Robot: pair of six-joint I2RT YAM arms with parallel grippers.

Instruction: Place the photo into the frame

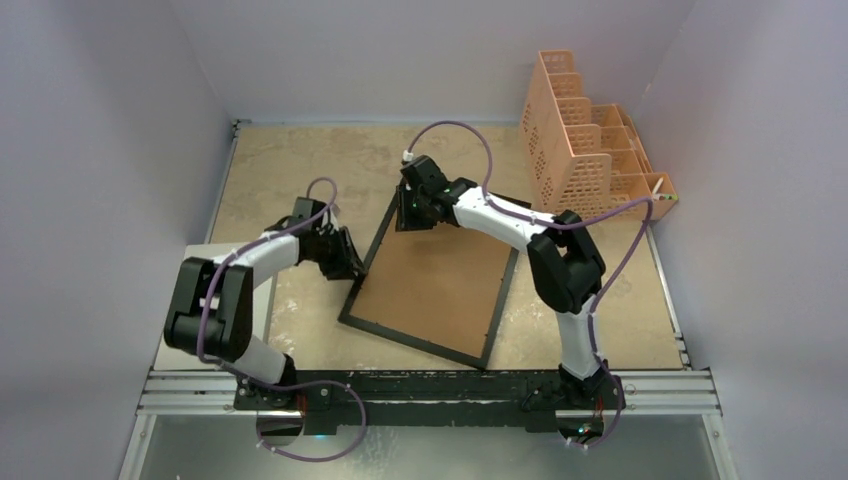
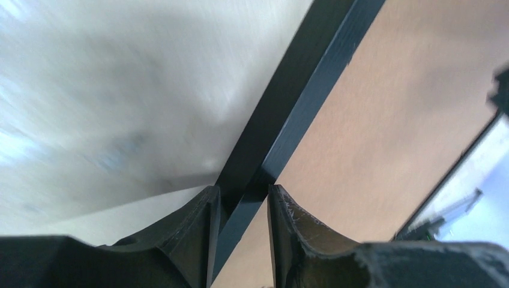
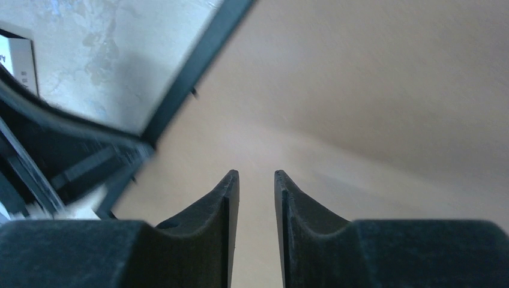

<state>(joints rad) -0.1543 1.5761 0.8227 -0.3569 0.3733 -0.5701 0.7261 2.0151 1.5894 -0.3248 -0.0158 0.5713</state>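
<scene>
At the frame's left rail, the left end effector (image 2: 241, 207) pinches the black edge between its fingers, while the right end effector (image 3: 254, 198) hovers over the far corner with fingers partly open, gripping nothing visible. The frame (image 1: 432, 278) lies face down on the counter (image 1: 620, 320), its brown backing board (image 1: 440, 270) seated. The photo is not visible, so whether it is already inside cannot be told; likely the closing stage

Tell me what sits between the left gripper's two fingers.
In the left wrist view, the frame's black edge rail runs into the gap of the left gripper, one finger outside it, the other over the brown backing board.
</scene>
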